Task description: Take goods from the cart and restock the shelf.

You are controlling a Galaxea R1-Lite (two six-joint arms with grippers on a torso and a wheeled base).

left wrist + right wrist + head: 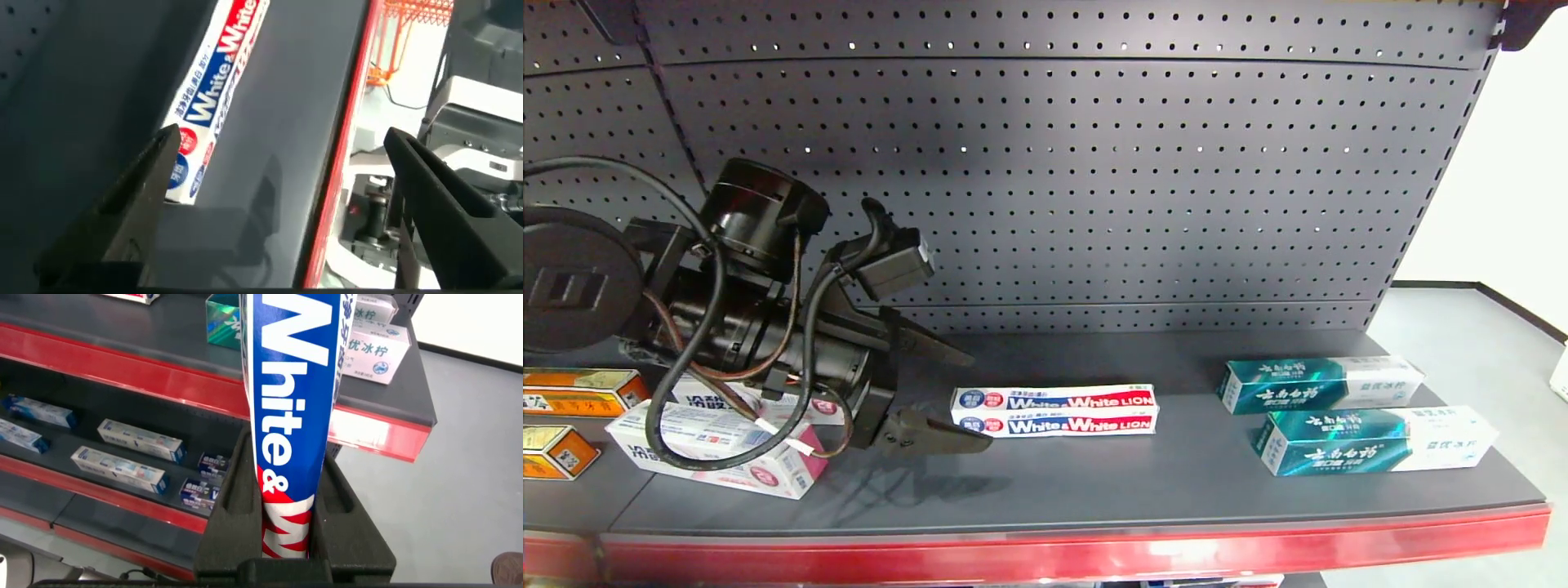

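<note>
The toothpaste box (pixel 288 392) is clamped end-on between the fingers of the right gripper (pixel 288 469). It is blue with big white lettering and a red-and-white band near the jaws, and it is held out in front of the red lip of the shelf (pixel 368 429). One matching box lies at the middle of the shelf (pixel 1094 482). Just beside its end hangs the left gripper (pixel 976 402), fingers spread wide and holding nothing. Two teal boxes (pixel 1372 441) with white ends lie close together to the right. Pink-and-white boxes (pixel 719 457) and orange boxes (pixel 580 390) lie to the left. Grey pegboard (pixel 1094 204) backs it all.
</note>
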